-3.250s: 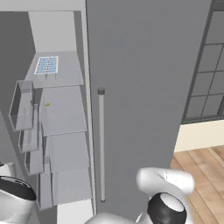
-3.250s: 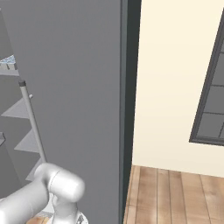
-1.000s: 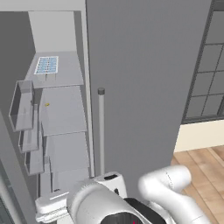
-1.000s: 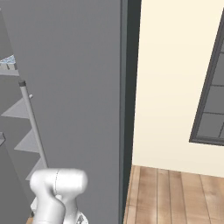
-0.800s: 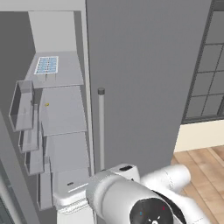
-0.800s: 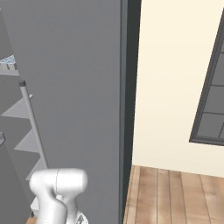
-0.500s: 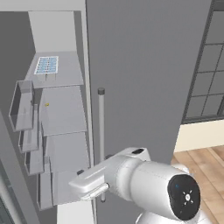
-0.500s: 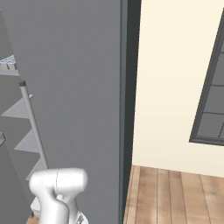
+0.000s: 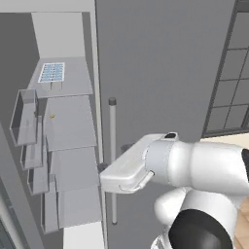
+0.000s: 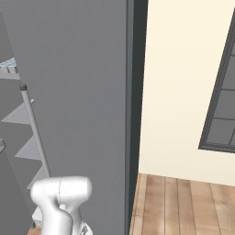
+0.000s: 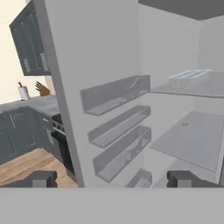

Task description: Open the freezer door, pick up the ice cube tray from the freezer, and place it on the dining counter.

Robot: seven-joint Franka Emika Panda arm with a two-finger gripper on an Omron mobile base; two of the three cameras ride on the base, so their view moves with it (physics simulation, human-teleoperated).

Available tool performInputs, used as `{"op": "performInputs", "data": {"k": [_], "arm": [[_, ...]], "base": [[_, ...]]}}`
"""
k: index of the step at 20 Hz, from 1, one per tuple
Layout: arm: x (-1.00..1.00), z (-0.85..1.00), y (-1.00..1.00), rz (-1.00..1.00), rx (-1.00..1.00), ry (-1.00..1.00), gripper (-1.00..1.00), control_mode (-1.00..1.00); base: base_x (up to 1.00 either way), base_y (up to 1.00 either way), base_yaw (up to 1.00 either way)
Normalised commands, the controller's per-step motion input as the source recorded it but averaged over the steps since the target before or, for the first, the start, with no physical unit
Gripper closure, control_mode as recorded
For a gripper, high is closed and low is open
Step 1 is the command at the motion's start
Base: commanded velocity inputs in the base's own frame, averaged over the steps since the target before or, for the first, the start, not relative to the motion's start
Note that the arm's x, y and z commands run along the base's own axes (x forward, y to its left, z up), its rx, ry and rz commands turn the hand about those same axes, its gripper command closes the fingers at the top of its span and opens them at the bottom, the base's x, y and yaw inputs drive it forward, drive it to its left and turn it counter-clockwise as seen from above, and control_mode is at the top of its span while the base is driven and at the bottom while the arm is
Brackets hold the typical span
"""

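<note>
Tray: light blue gridded ice cube tray (image 9: 52,72), top freezer shelf (image 9: 73,82), upper left.
Claw: gripper (image 11: 113,178) tips apart, empty, frame bottom.

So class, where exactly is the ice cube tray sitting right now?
The ice cube tray lies on the freezer's top shelf, upper left in the left base view, above the other shelves.

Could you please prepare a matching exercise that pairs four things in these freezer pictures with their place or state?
Things:
1. ice cube tray
2. gripper
3. freezer door
4. silver bar handle

Places or states:
A. swung open, grey bins on its inner side
B. upright on the shut grey door
C. on the top shelf of the freezer
D. open, holding nothing

Pairs: 1-C, 2-D, 3-A, 4-B
</note>
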Motion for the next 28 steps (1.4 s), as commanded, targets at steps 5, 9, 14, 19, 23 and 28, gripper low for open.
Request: {"op": "performInputs", "data": {"k": [5,9,14,19,23,28], "arm": [[0.0,0.18,-0.03,0.27,0.06,-0.09,-1.0,-1.0],[0.0,0.0,0.0,0.25,0.06,-0.21,-1.0,-1.0],[0.01,0.05,0.0,0.18,0.13,-0.28,-1.0,-1.0],[0.12,0.01,0.03,0.12,0.14,-0.23,-1.0,-1.0],[0.13,0.0,0.15,0.1,0.09,-0.05,-1.0,-1.0],[0.26,-0.02,0.39,0.05,0.01,0.0,-1.0,-1.0]], "base": [[0.0,0.0,0.0],[0.0,0.0,0.0],[0.0,0.0,0.0],[0.0,0.0,0.0],[0.0,0.0,0.0],[0.0,0.0,0.0]]}}
